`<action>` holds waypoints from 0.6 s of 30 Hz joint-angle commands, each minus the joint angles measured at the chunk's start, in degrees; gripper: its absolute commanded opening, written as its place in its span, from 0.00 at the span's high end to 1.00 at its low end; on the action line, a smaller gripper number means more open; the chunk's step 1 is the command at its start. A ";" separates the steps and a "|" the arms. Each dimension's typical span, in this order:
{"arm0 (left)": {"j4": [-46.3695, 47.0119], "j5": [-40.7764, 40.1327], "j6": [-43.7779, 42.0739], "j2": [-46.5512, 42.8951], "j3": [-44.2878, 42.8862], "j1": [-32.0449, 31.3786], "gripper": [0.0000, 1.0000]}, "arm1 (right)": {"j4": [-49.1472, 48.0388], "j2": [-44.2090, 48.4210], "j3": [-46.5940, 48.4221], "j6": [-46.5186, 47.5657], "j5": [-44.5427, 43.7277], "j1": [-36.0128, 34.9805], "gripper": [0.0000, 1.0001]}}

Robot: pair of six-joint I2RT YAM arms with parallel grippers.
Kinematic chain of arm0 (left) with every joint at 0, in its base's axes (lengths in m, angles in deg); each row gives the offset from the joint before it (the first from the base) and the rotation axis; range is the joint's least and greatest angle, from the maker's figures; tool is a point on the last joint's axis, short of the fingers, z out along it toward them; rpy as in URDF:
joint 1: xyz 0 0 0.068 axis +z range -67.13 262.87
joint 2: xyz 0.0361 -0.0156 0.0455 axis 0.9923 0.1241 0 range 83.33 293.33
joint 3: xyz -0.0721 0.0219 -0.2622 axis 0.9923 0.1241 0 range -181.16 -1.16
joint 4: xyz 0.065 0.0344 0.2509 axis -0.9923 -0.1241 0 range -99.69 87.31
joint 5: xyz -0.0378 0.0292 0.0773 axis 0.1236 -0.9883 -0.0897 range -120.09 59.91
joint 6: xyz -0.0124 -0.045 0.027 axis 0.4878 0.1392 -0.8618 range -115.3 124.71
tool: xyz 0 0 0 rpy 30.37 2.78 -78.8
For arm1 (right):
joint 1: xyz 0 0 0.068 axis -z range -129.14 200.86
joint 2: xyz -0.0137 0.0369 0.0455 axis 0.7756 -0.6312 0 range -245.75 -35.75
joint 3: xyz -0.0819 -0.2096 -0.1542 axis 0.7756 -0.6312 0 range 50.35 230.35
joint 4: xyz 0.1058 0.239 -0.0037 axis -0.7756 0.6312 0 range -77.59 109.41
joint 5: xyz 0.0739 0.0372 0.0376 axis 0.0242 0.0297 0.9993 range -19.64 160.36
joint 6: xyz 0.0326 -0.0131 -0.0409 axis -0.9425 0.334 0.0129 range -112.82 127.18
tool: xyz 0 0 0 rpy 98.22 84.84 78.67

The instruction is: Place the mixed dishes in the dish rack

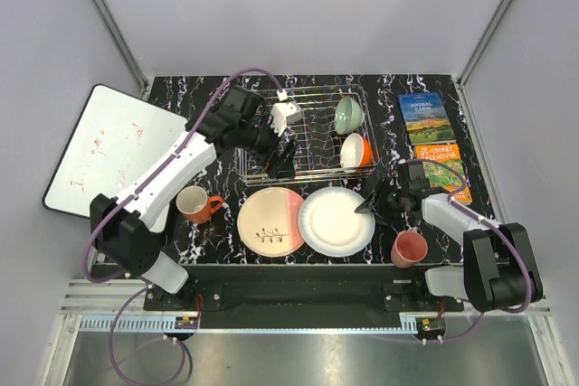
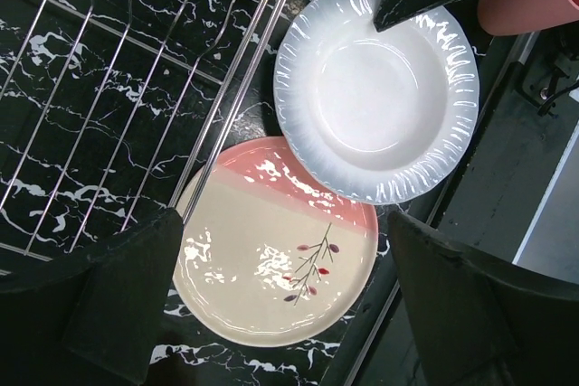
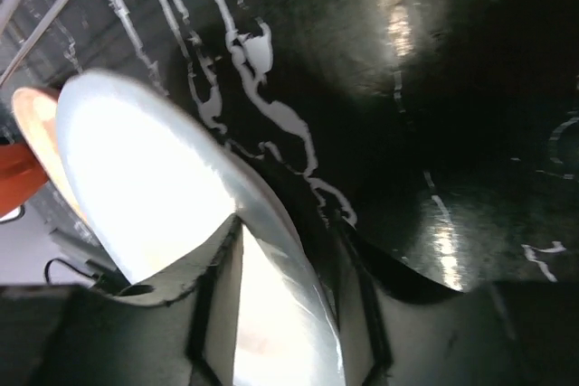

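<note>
At the white plate's right rim, the right tool [image 1: 369, 206] is still closing on it. My right wrist view shows one finger over the plate's face, one outside its edge, and the rim between them, with a gap still left beside it. From overhead that gap is too small to read. I cannot tell whether the plate is lifted off the bench [image 1: 172, 97] or lying flat on it. An orange shape at the left edge of the right wrist view is cut off, and I cannot name it.

Just left of the white plate lies the pink-and-cream plate [image 1: 270, 221]. The left wrist view shows the white rim lapping over its edge, with the rack's near rail crossing in front.

The left tool [image 1: 282, 155] hangs over the near-left part of the dish rack [image 1: 303, 133], fingers spread wide and holding nothing.

Only the overhead view shows the mint-green bowl [image 1: 348, 115] and orange bowl [image 1: 355, 152], both on edge at the rack's right end. It also shows the mug [image 1: 194, 204] on the bench to the left. The pink cup [image 1: 409, 248] stands near right, clipped at the left wrist view's corner.

Two books [image 1: 425, 117] lie far right, and a white board [image 1: 109, 146] juts off the left side.
</note>
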 commanded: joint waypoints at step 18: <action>-0.43 -7.90 2.10 0.30 -7.85 10.54 0.01 | 7.56 7.54 5.24 0.62 -9.04 -8.00 1.00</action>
